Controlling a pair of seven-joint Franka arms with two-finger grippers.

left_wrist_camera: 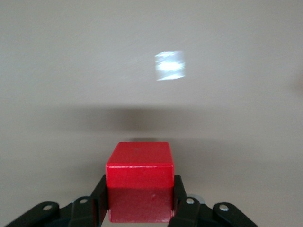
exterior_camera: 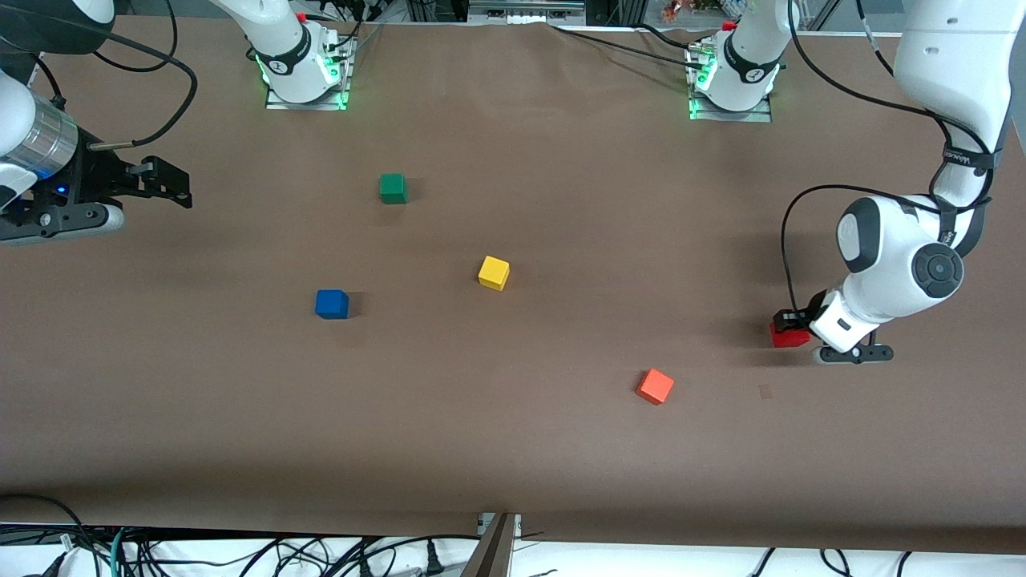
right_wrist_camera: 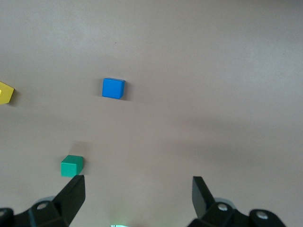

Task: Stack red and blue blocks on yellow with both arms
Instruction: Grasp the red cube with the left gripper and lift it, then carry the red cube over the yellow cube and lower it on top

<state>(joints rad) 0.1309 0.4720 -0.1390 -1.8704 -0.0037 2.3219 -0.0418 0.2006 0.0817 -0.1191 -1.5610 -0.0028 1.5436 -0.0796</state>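
The red block (exterior_camera: 790, 336) is held up above the table near the left arm's end, between the fingers of my left gripper (exterior_camera: 789, 324). In the left wrist view the left gripper (left_wrist_camera: 139, 201) is shut on the red block (left_wrist_camera: 139, 182), with both fingers pressed against its sides. The blue block (exterior_camera: 332, 304) lies toward the right arm's end and also shows in the right wrist view (right_wrist_camera: 113, 88). The yellow block (exterior_camera: 494, 272) lies mid-table, at the edge of the right wrist view (right_wrist_camera: 5, 92). My right gripper (exterior_camera: 178, 188) hangs open and empty over the right arm's end (right_wrist_camera: 138, 189).
A green cube (exterior_camera: 393, 188) lies nearer the arms' bases than the blue block and shows in the right wrist view (right_wrist_camera: 72, 166). An orange-red cube (exterior_camera: 656, 386) lies nearer the front camera, between the yellow and red blocks. Brown tabletop (exterior_camera: 513, 449) all around.
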